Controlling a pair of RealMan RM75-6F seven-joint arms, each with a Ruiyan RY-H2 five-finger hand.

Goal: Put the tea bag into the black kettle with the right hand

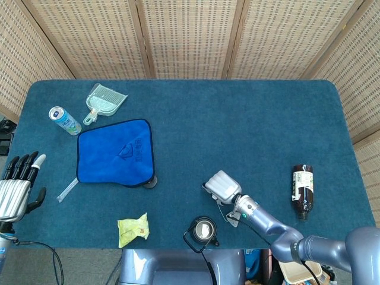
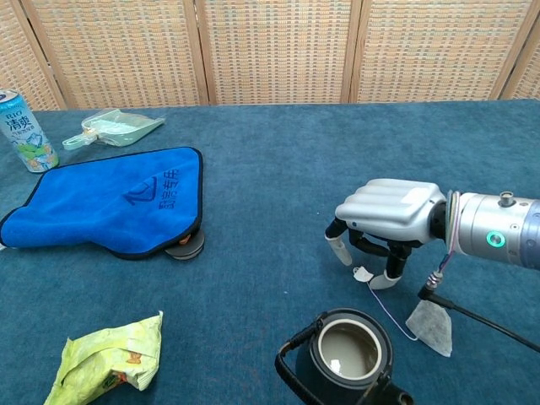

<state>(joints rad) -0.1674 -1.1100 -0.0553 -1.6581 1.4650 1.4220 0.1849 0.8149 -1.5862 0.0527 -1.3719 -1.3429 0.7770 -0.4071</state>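
Note:
The black kettle [image 2: 346, 356] [image 1: 203, 229] stands lidless at the table's near edge. To its right the tea bag [image 2: 430, 326] lies flat on the blue cloth-covered table, its string running left to a small paper tag [image 2: 363, 274]. My right hand [image 2: 386, 218] [image 1: 221, 187] hovers palm-down over the tag, fingers curled down and apart, tips on either side of the tag and holding nothing. My left hand [image 1: 18, 187] hovers open at the table's far left edge, seen only in the head view.
A blue cloth [image 2: 110, 198] covers a round dark object [image 2: 183, 246]. A can [image 2: 25, 131] and a green dustpan [image 2: 118, 126] stand behind it. A yellow-green packet [image 2: 105, 359] lies near left, a brown bottle [image 1: 302, 191] right. A black cable [image 2: 481, 320] runs beside the tea bag.

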